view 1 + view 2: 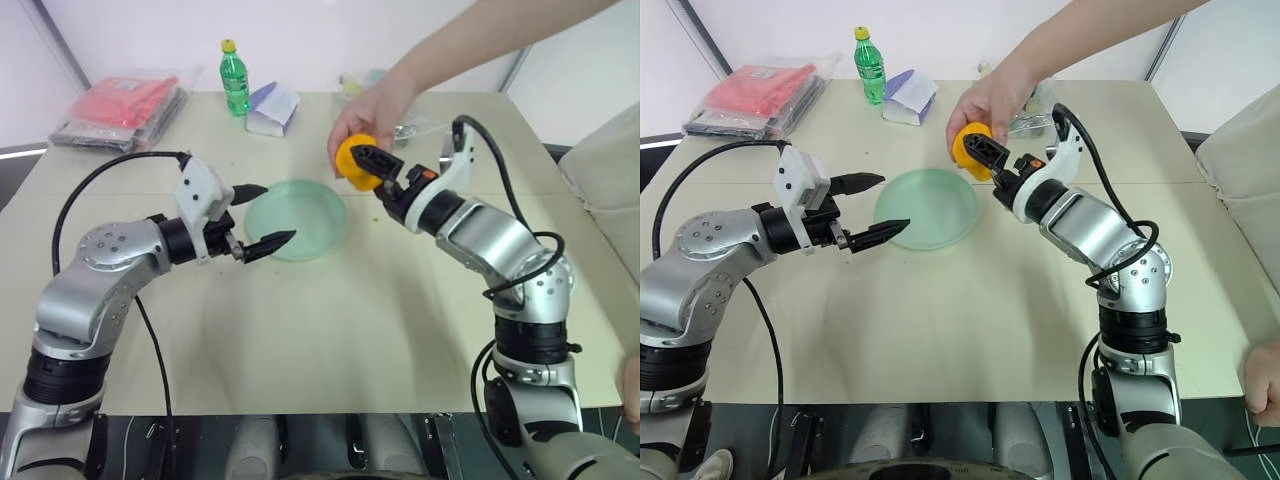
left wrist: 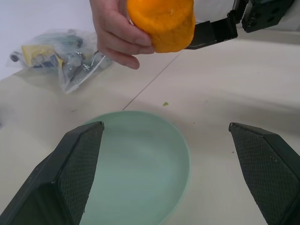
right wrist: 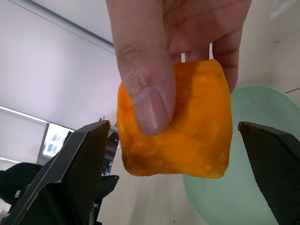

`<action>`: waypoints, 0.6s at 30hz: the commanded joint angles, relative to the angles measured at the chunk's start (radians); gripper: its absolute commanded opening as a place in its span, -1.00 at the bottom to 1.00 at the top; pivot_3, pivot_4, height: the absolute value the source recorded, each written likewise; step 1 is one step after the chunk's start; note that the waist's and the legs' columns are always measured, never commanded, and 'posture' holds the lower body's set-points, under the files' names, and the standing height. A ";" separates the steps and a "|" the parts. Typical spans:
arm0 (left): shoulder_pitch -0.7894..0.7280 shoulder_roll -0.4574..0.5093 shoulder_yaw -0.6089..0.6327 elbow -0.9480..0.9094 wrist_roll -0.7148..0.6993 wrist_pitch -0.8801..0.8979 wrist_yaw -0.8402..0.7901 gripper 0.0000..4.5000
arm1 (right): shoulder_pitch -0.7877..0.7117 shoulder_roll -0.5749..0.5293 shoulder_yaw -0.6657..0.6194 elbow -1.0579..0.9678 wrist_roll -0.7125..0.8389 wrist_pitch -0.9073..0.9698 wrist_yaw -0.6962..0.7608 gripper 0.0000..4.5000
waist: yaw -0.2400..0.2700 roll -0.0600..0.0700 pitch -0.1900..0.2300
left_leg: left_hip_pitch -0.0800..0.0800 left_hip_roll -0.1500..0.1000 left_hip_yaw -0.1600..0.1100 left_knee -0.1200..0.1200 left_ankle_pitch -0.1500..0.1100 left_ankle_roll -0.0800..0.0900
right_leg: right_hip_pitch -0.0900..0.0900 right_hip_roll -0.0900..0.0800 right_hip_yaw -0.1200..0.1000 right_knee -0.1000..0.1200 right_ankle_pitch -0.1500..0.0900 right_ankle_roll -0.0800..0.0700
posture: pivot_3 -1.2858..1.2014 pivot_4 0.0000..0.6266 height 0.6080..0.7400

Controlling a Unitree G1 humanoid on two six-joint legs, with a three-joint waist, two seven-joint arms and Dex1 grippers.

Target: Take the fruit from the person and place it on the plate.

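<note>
While the person's hand [image 1: 372, 112] holds the fruit [image 1: 357, 162] from above, I have my right pincer [image 1: 372, 168] brought up around it; its black fingers [image 3: 75, 173] stand apart on either side of the fruit, and I can't see them pressing on it. The fruit hangs in the air at about two o'clock from the plate [image 1: 298, 220], just past its rim, with the person's thumb and fingers wrapped over its top. The plate lies flat on the tabletop [image 1: 330, 330], empty. My left pincer [image 1: 259, 216] sits at nine o'clock of the plate, fingers spread wide and holding nothing, its tips reaching over the plate's near-left edge. At eleven o'clock on the tabletop I see a green bottle [image 1: 234, 78], and at ten o'clock a red packet [image 1: 120, 108].
</note>
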 commanded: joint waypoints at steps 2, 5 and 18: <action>0.002 0.007 0.027 -0.039 -0.009 -0.009 0.007 1.00 | -0.031 0.011 -0.009 -0.017 -0.010 -0.005 0.016 -0.06 | 0.001 0.000 0.000 | 0.000 0.000 0.000 0.000 0.000 0.000 | 0.000 0.000 0.000 0.000 0.000 0.000 | 0.03 -0.52 0.87; 0.005 0.007 0.029 -0.040 -0.010 -0.009 0.011 1.00 | -0.030 0.012 -0.012 -0.016 -0.006 0.000 0.015 -0.13 | 0.000 0.000 0.000 | 0.000 0.000 0.000 0.000 0.000 0.000 | 0.000 0.000 0.000 0.000 0.000 0.000 | 0.03 -0.52 0.87; 0.087 0.033 0.135 -0.075 -0.047 0.040 0.057 1.00 | -0.043 -0.195 0.149 -0.069 -0.374 0.177 0.321 -0.13 | -0.002 0.000 0.000 | 0.000 0.000 0.000 -0.001 0.000 0.000 | -0.001 0.000 0.000 0.000 0.000 0.000 | 0.03 -0.52 0.87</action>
